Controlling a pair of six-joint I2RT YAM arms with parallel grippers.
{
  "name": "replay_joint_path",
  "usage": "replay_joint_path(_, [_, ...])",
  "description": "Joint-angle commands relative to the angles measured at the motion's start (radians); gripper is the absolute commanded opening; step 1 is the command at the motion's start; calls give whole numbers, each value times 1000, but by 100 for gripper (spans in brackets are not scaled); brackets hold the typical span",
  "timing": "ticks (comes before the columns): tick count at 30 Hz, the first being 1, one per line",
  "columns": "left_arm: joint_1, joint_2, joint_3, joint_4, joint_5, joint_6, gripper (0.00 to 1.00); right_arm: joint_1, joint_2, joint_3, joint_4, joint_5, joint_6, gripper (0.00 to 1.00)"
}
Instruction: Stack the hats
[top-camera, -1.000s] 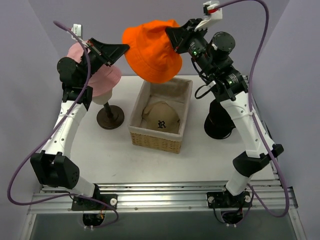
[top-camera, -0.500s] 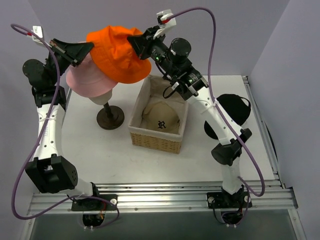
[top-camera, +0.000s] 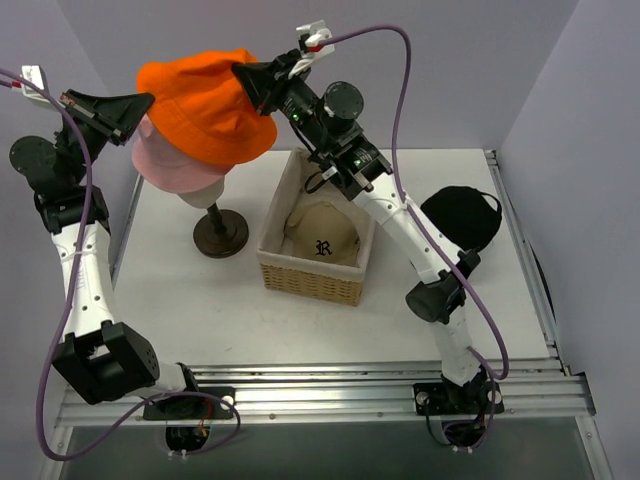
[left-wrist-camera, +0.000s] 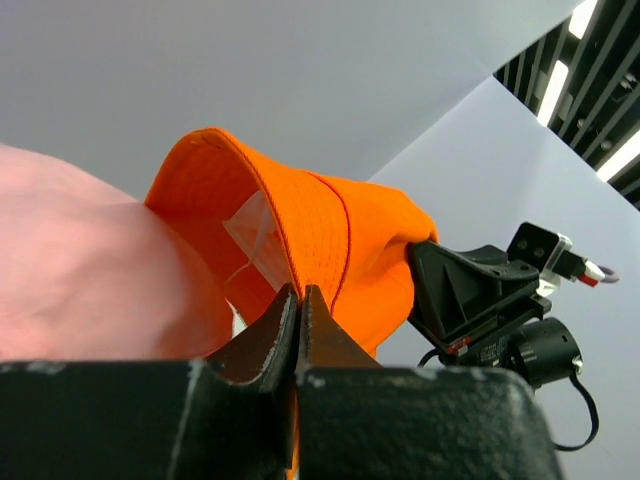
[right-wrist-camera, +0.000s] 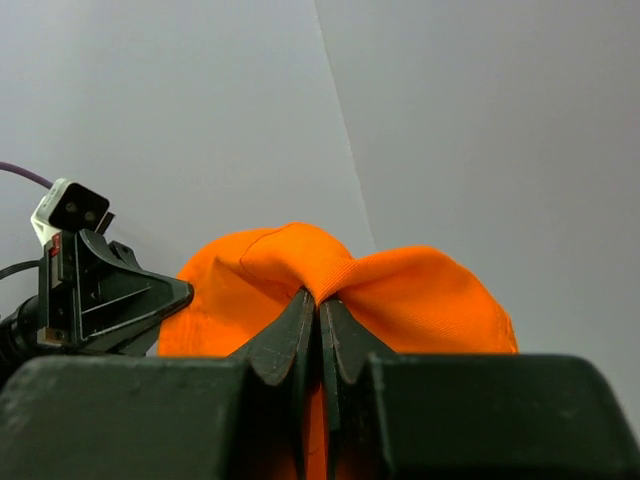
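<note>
The bright orange bucket hat (top-camera: 203, 103) hangs between both grippers, over the pale pink bucket hat (top-camera: 165, 170) on the mannequin head. My left gripper (top-camera: 143, 100) is shut on the orange hat's left brim; the left wrist view shows the orange hat (left-wrist-camera: 330, 240) pinched in my left gripper (left-wrist-camera: 300, 296), with the pink hat (left-wrist-camera: 90, 260) beside it. My right gripper (top-camera: 240, 75) is shut on its crown; the right wrist view shows a fold of the orange hat (right-wrist-camera: 400, 290) pinched in my right gripper (right-wrist-camera: 319, 303). The tan cap (top-camera: 320, 235) lies in the basket. The black cap (top-camera: 462, 217) lies at the right.
The woven basket (top-camera: 305, 280) stands at mid-table. The mannequin head's stand (top-camera: 220, 232) with its round dark base is to its left. Grey walls close in the back and both sides.
Both arms have carried the orange hat leftward from above the basket to above the pink hat. The black cap at the right has come into view from behind the right arm.
</note>
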Motion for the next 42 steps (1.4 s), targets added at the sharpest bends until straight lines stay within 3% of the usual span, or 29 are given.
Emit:
replay_joint_path(1, [64, -16, -38, 60, -2, -46, 2, 17, 31, 48, 152, 4, -22, 0])
replay_joint_path(9, [119, 21, -38, 70, -14, -43, 2, 55, 83, 65, 212, 38, -74, 0])
replay_joint_path(11, [128, 33, -39, 76, -16, -50, 2, 55, 90, 70, 212, 41, -86, 4])
replay_joint_path(12, [134, 36, -41, 71, -17, -48, 2, 55, 91, 70, 211, 47, -90, 9])
replay_joint_path(13, [134, 42, -44, 65, -20, -45, 2, 55, 90, 68, 203, 49, -91, 26])
replay_joint_path(16, [142, 53, -67, 41, -33, -33, 2, 55, 71, 32, 192, 41, -103, 48])
replay_joint_path(19, [142, 65, -82, 4, -46, -4, 2, 55, 13, -66, 192, 40, -126, 55])
replay_joint_path(32, [145, 75, -87, -116, -73, 73, 2, 52, -214, -476, 246, 81, -182, 62])
replay_joint_path(42, [160, 6, -153, -263, -100, 128, 2, 30, -226, -521, 228, 112, -147, 64])
